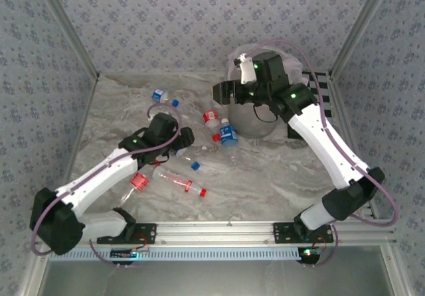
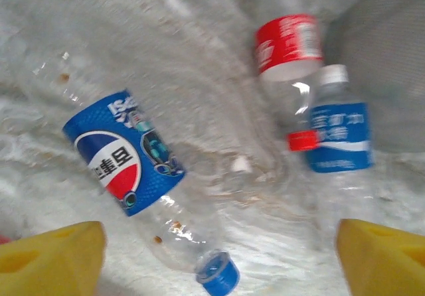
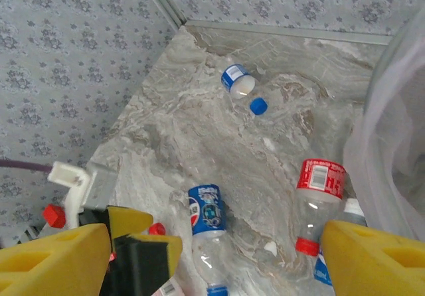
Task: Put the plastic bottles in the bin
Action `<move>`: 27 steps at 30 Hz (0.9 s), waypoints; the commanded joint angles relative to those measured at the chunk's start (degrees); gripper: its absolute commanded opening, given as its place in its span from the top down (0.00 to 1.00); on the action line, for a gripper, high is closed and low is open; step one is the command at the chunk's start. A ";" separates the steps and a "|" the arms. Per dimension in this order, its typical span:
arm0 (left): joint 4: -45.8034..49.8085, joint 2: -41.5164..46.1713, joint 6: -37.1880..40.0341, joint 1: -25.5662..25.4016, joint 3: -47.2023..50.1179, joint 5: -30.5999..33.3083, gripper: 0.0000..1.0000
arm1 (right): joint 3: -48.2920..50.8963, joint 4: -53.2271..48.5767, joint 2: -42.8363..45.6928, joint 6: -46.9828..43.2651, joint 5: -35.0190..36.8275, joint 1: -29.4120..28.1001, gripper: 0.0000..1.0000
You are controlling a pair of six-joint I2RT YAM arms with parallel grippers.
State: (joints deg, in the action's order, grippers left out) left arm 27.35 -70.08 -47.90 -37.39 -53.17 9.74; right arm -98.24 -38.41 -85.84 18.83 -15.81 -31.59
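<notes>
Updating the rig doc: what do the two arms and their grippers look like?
The left arm and right arm both have white link shells with black joints and black bases. A mauve cable runs along each arm, and each has a green status light near the wrist. The left gripper and right gripper have blocky yellow fingers.

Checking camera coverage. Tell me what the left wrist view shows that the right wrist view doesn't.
Left wrist: the whole blue label of the white-capped bottle, which the right wrist view cuts off. Right wrist: a far blue-label bottle and the papered walls. Shared: the Pepsi bottle, the red-label bottle and the bin.
</notes>
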 commanded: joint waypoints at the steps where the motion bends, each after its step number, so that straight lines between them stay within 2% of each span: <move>1: 3.08 -4.43 -6.86 0.67 -1.57 2.26 0.03 | 2.49 -1.18 3.61 0.24 1.26 0.84 0.15; 11: -3.88 -16.29 -12.83 0.61 -0.36 -2.64 0.00 | 9.58 -1.97 11.34 0.41 2.63 4.70 0.14; 18: -5.69 -20.90 -12.82 -0.27 -0.49 -3.44 0.06 | 12.35 -1.74 13.23 0.50 2.46 6.72 0.14; 22: -6.93 -23.60 -13.00 -0.54 -1.21 -4.39 0.17 | 12.53 -2.06 13.67 0.17 2.69 7.09 0.13; 25: -6.73 -24.66 -10.79 -0.69 -2.79 -5.52 0.36 | 12.89 -2.34 14.12 -0.35 3.83 7.19 0.13; 27: -5.01 -23.97 -8.81 -1.01 -4.52 -4.83 0.44 | 12.65 -2.71 14.21 -0.65 3.86 7.17 0.13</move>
State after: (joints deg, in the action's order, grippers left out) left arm 21.34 -94.32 -59.00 -37.69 -54.50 5.39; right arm -85.69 -39.66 -73.12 18.79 -13.17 -24.64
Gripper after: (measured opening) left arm 0.583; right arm 0.873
